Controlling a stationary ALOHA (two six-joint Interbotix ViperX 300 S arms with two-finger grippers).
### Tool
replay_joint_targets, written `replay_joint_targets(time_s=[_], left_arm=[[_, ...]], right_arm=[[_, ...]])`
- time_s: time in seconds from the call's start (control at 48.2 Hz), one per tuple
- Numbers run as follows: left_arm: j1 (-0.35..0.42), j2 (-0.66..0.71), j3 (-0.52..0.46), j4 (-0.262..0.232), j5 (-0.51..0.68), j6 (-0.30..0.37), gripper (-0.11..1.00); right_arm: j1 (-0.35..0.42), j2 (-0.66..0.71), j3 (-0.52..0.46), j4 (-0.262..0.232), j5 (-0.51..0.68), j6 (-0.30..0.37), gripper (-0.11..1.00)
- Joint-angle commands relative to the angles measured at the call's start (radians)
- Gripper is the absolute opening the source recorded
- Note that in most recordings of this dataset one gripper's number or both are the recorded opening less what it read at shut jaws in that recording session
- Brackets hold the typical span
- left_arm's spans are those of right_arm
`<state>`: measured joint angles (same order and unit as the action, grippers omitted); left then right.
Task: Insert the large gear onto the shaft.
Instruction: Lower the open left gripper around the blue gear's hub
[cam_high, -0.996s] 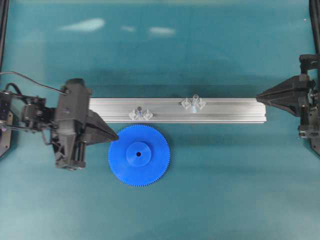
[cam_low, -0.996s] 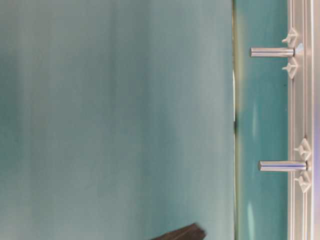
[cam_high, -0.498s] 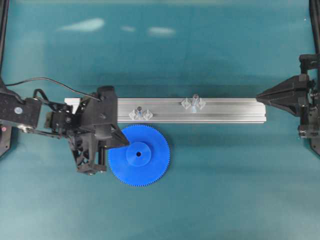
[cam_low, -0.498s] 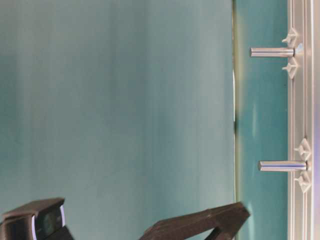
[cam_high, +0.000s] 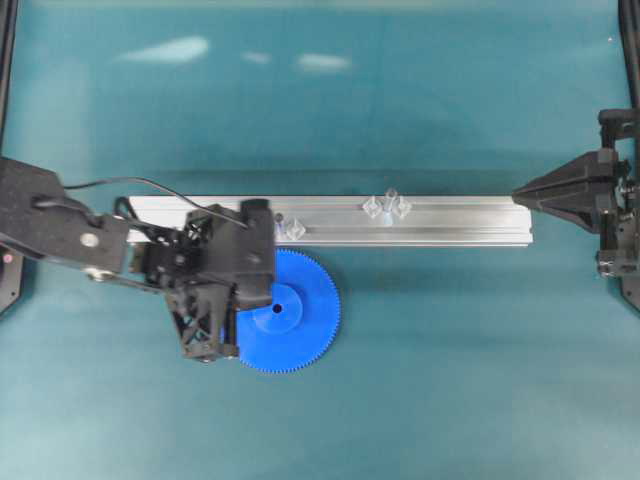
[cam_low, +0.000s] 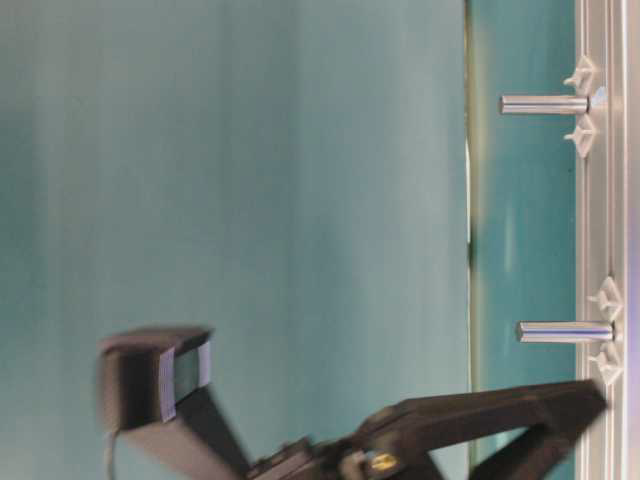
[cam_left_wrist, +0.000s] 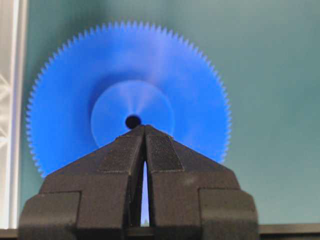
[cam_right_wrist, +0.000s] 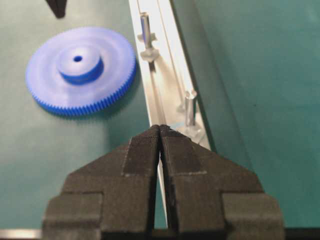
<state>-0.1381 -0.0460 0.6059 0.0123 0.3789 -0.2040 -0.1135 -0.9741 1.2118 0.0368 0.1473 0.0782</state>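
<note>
Overhead view: the left claw (cam_high: 262, 300), clenched empty, has moved over the blue gear (cam_high: 290, 312); it must open to grasp.

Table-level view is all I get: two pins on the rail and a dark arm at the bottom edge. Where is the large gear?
Observer: The large gear lies flat on the table beside the aluminium rail, not on any pin.
Operator: Is the left gripper holding it?
Observer: No. The left gripper is shut and empty, its tips above the gear's hub near the bore.
Operator: And the right arm?
Observer: The right gripper is shut too, at the rail's right end in the overhead view, apart from the shaft.
</note>
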Motion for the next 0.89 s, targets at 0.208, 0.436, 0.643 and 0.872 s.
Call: replay_joint_targets(time_s=[0.208,0.436,0.643,0.872], left_arm=[[-0.006,0.089,-0.146,0.002,0.17,0.006,0.0],[-0.006,0.127,-0.173,0.002,0.176,0.006,0.0],[-0.006,0.163,-0.207,0.006,0.227,0.008,0.0],[-0.006,0.193,-0.249,0.006,0.272,0.037,0.0]], right_arm=[[-0.003,0.009,-0.008,-0.002,-0.003,0.008,0.09],[-0.002,0.006,-0.005,-0.002,-0.003,0.008,0.09],[-0.003,0.006,0.0,-0.002,-0.003,0.008,0.09],[-0.003,0.005,0.002,-0.002,-0.003,0.008,0.09]])
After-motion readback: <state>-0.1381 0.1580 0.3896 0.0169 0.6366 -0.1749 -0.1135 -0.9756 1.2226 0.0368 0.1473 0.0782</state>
